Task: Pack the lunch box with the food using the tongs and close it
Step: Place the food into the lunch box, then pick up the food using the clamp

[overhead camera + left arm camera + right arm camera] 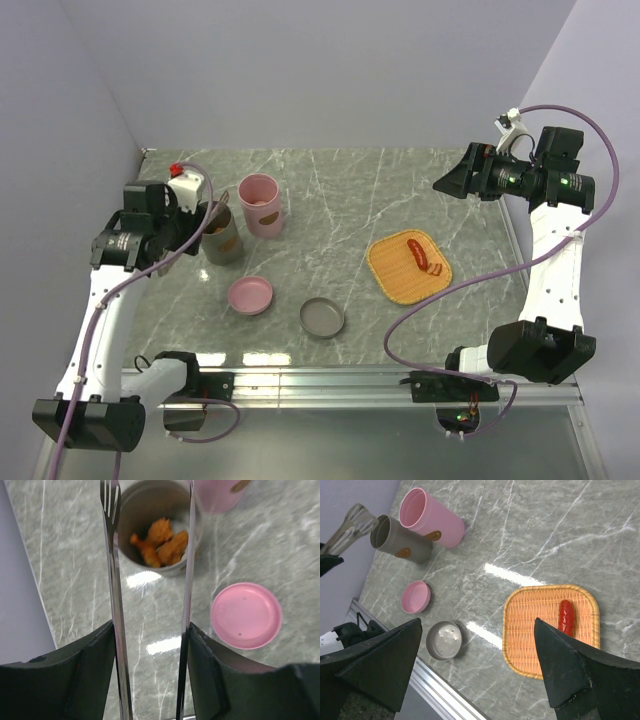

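Observation:
My left gripper (150, 670) is partly open on the silver tongs (114, 580), one slim arm against each finger. The tong arms stand spread, with their tips over the grey lunch box cup (198, 535). Orange food chunks (160, 547) lie inside that cup. From above, the tongs (215, 212) lean over the grey cup (222, 242) at the left. A red strip of food (420, 254) lies on the orange woven tray (400, 280). My right gripper (450, 180) hangs open, high above the table's right side, with the red strip (565, 616) below its right finger.
A pink cup (261, 205) stands next to the grey one. A pink lid (250, 295) and a grey lid (322, 318) lie near the front edge. A white fitting with a red cap (186, 183) sits on my left wrist. Walls close the back and sides.

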You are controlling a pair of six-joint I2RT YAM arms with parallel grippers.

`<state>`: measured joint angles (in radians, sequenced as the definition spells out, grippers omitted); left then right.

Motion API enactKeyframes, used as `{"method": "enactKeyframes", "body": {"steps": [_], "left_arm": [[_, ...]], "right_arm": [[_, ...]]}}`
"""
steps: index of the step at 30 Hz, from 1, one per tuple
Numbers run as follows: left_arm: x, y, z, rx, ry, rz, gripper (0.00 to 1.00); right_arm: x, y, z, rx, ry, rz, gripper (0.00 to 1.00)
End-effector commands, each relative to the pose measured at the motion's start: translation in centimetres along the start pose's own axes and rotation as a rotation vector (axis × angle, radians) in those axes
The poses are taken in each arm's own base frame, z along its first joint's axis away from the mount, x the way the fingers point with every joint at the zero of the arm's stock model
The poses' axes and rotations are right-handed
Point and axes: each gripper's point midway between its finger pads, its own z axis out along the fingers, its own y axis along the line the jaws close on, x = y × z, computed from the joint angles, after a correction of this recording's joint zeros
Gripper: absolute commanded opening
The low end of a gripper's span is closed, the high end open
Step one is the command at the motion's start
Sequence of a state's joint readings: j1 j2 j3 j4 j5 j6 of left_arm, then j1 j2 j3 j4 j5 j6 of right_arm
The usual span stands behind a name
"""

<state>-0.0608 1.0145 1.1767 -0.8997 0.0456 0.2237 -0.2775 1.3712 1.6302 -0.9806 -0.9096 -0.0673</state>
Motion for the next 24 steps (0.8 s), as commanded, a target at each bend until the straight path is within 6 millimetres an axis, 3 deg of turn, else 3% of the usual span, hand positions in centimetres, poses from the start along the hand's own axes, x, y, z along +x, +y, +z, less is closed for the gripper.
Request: {"method": "enactKeyframes", "body": {"steps": [1, 5, 11, 14, 15, 24], "left_arm": [[-3.7, -0.9, -1.6, 0.078, -0.109, 0.026, 0.6], [-5.7, -3.3, -2.5, 0.235, -0.165, 0.077, 0.63], [-8.3, -6.8, -2.1, 0.378, -0.245, 0.161, 0.64], [-9.3, -10.1, -1.5, 0.449, -0.26, 0.226, 0.64], [-9.7, -12.2, -1.2, 0.493, -0.267, 0.253, 0.64], [-10.9, -21.5, 1.5, 0.659, -0.255, 0.38, 0.64]], "right_arm": [[-0.6, 1.1, -0.5, -0.015, -0.03, -0.037, 1.0], [-0.7, 1.0, -0.5, -0.016, -0.031, -0.035, 1.0], [-0.6, 0.7, -0.5, 0.0, -0.026, -0.037, 1.0], [-0.5, 0.5, -0.4, 0.005, -0.022, -0.035, 1.0], [-0.5, 0.3, -0.4, 0.009, -0.022, -0.036, 1.0], [0.5, -1.2, 0.0, 0.065, 0.02, -0.036, 1.0]]}}
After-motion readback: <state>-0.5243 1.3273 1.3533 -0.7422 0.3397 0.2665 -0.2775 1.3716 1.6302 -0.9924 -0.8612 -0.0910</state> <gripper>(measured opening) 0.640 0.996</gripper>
